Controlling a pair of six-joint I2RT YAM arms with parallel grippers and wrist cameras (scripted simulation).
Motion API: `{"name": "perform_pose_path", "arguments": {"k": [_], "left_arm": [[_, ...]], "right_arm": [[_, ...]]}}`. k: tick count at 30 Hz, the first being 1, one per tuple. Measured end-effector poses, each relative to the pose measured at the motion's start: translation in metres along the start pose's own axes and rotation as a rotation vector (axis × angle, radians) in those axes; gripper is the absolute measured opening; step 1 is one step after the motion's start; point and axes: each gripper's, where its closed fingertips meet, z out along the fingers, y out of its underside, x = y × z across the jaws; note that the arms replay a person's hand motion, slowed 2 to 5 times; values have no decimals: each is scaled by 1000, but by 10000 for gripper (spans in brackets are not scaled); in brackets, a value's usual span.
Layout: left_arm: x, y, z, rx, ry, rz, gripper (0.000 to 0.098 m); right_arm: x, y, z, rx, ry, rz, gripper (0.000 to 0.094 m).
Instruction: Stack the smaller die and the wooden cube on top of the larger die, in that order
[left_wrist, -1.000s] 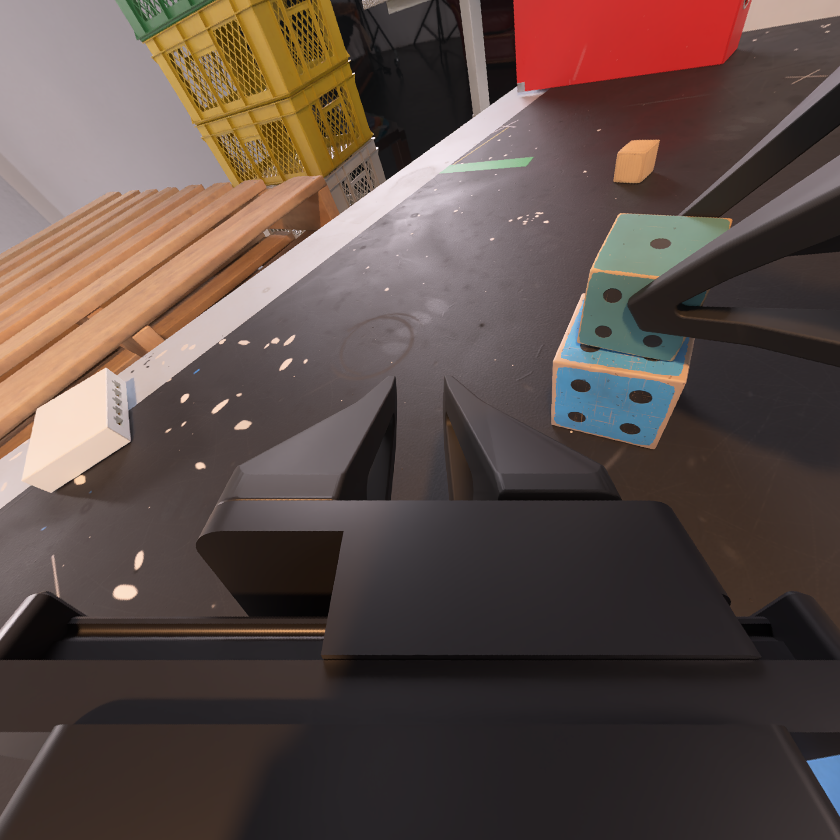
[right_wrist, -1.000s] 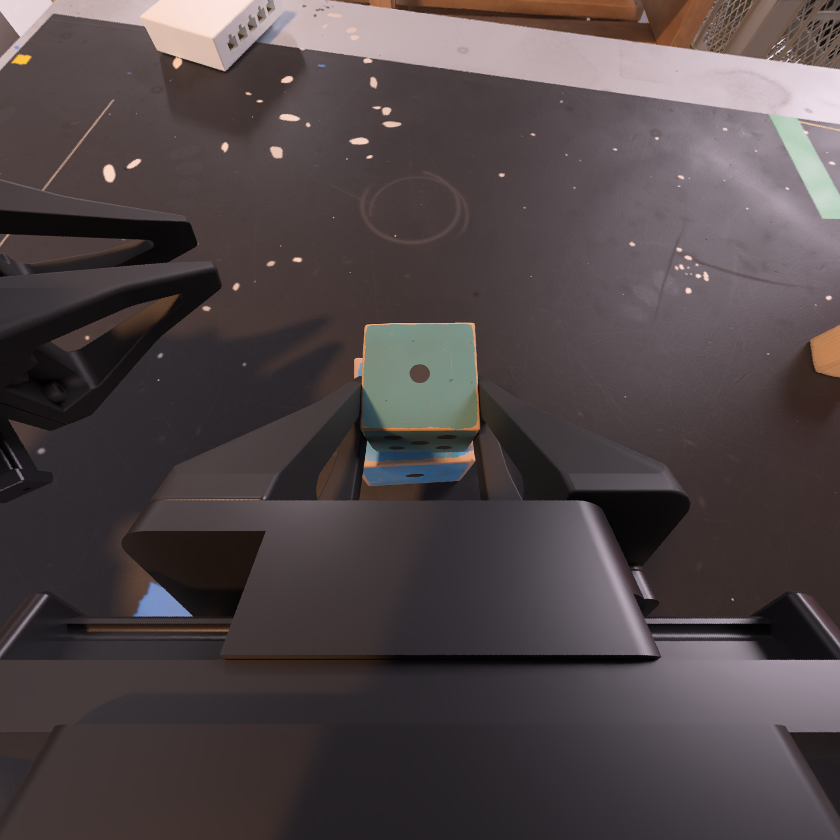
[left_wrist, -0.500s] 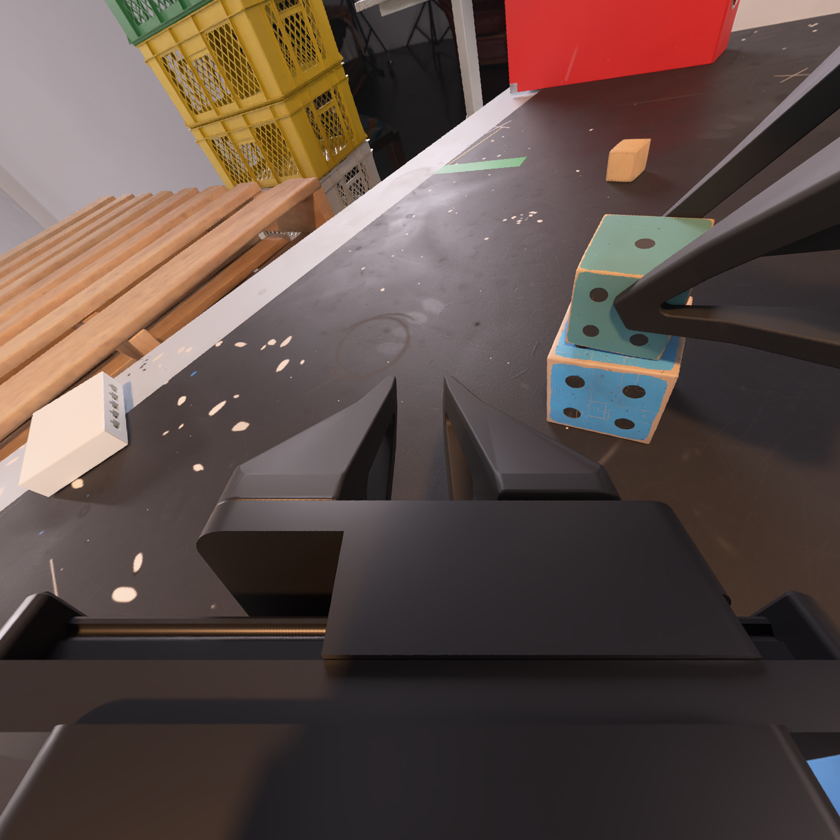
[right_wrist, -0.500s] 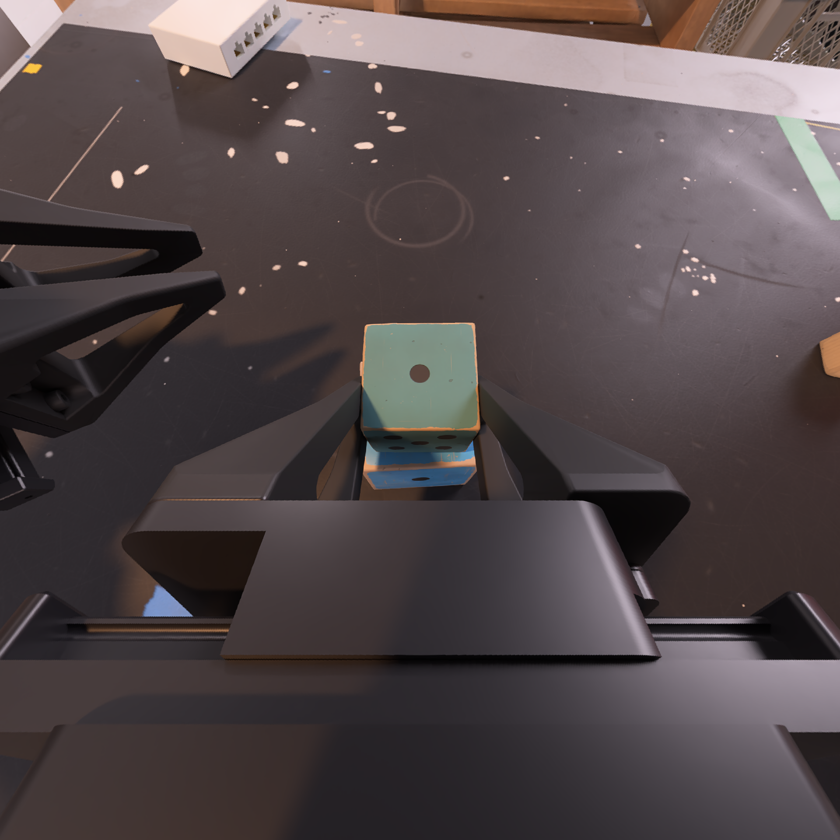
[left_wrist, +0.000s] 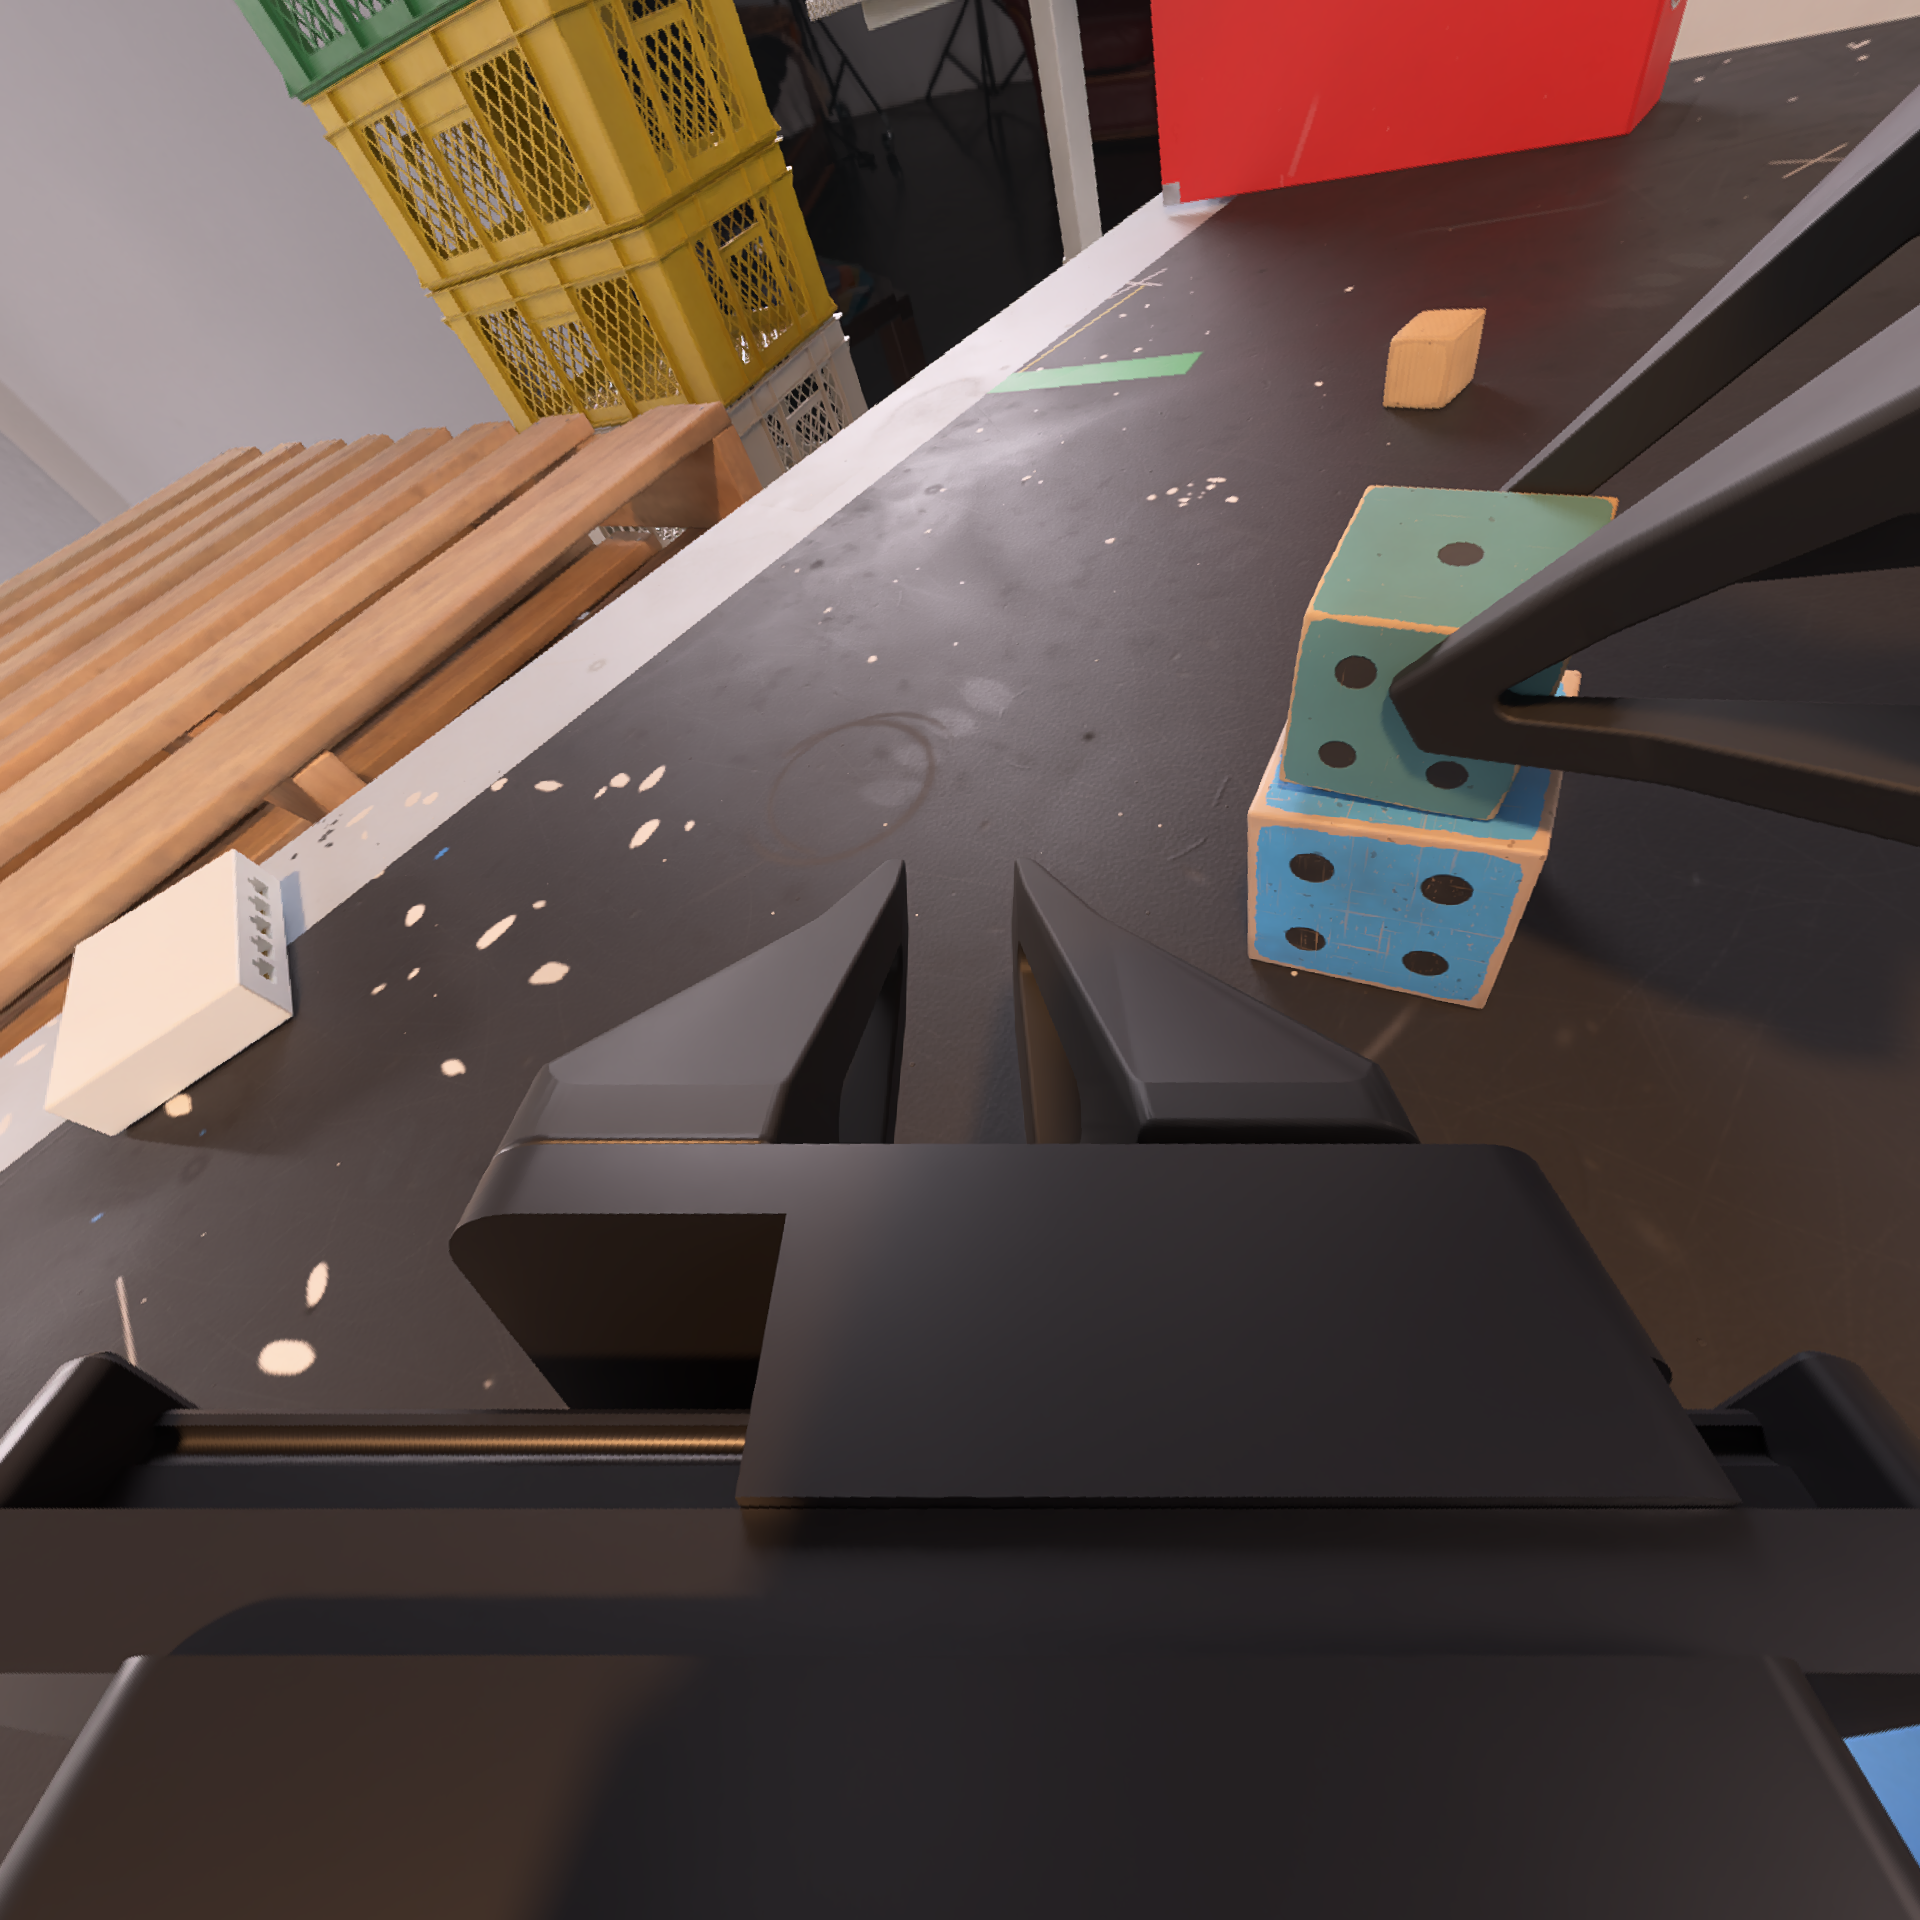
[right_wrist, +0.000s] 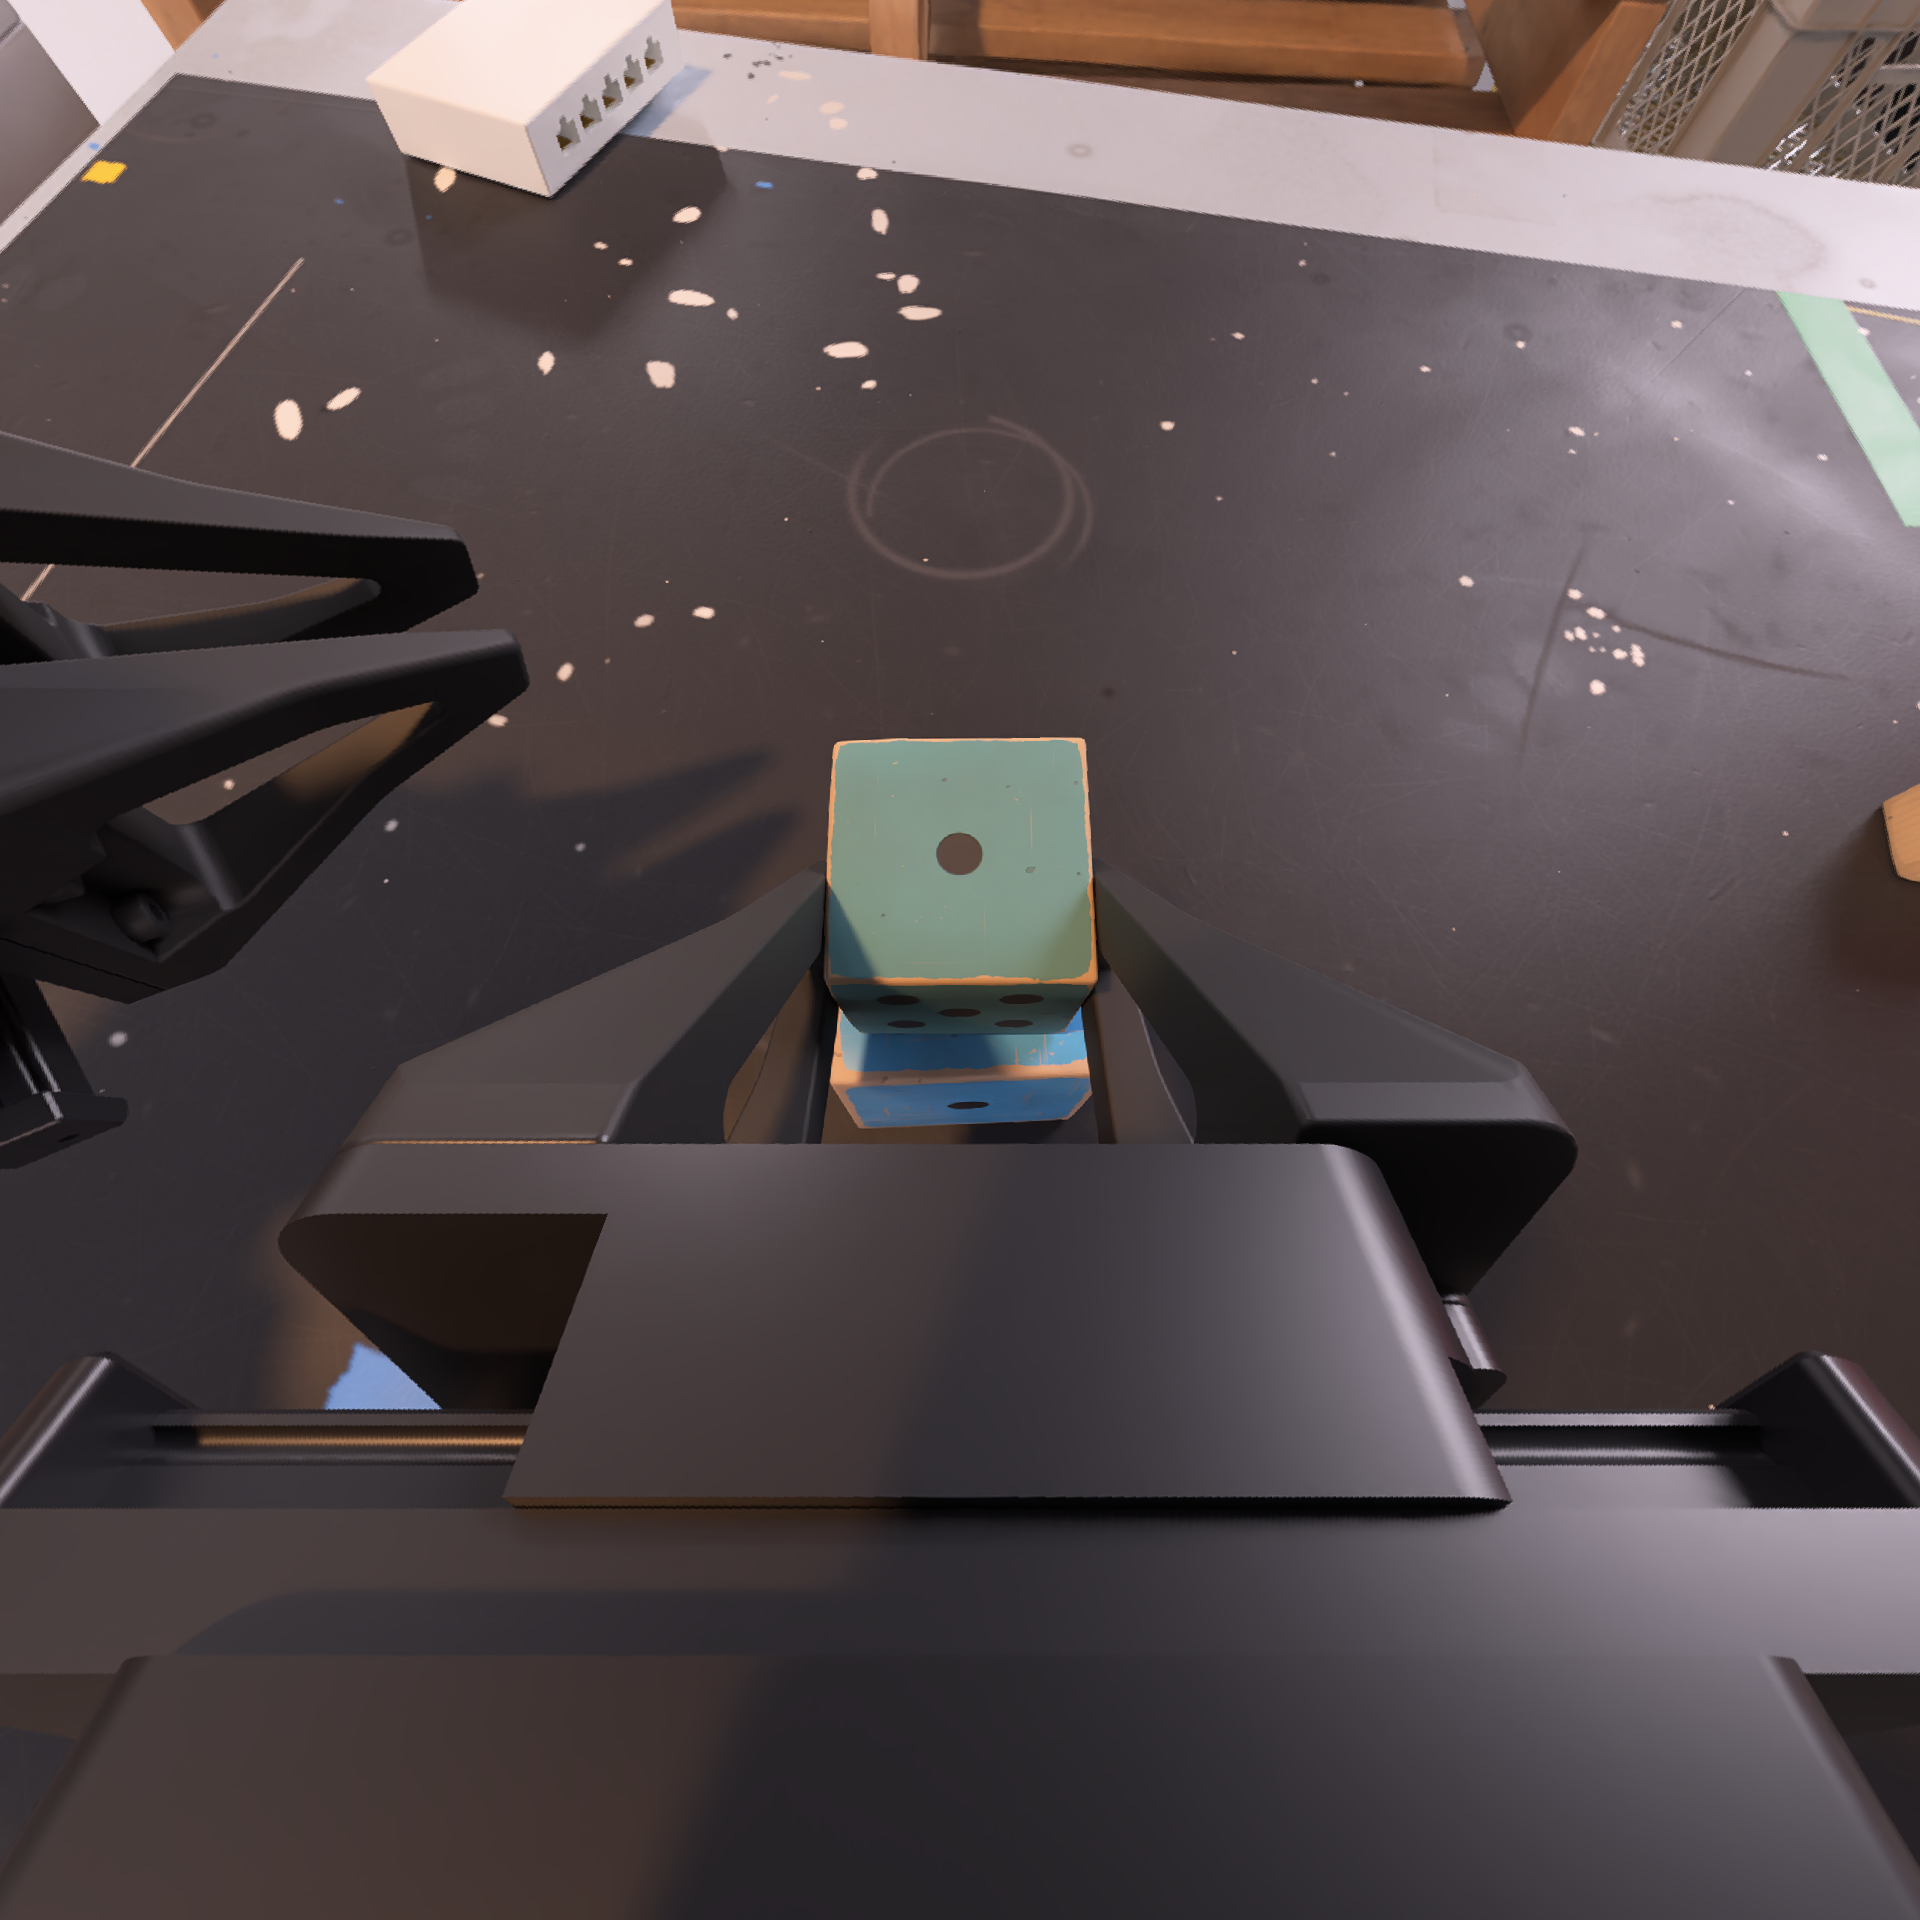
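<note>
The smaller green die (left_wrist: 1340, 717) sits on the larger blue die (left_wrist: 1382, 904) on the black table. My right gripper (right_wrist: 961, 883) is shut on the green die (right_wrist: 958, 852), one finger on each side; the blue die (right_wrist: 961, 1101) shows just below it. The right gripper's fingers (left_wrist: 1475, 696) reach in from the right in the left wrist view. The wooden cube (left_wrist: 1432, 358) lies on the table beyond the stack, and its edge shows in the right wrist view (right_wrist: 1903, 847). My left gripper (left_wrist: 958, 873) is slightly open and empty, left of the stack; it also shows in the right wrist view (right_wrist: 497, 613).
A white box with ports (left_wrist: 156, 997) lies at the table's left edge. A red box (left_wrist: 1403, 83) stands at the far end. Yellow crates (left_wrist: 582, 208) and a wooden bench (left_wrist: 312, 623) lie beyond the table. A green tape strip (left_wrist: 1101, 372) marks the surface.
Almost nothing differs. My right gripper keeps its hold on the green die atop the blue die. Both views shift only slightly.
</note>
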Motion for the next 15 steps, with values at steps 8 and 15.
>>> {"name": "perform_pose_path", "arguments": {"k": [8, 15], "left_arm": [[0, 0, 0, 0, 0, 2, 169], [0, 0, 0, 0, -1, 2, 169]], "right_arm": [[-1, -1, 0, 8, -4, -8, 381], [-1, -1, 1, 14, -9, -3, 381]]}}
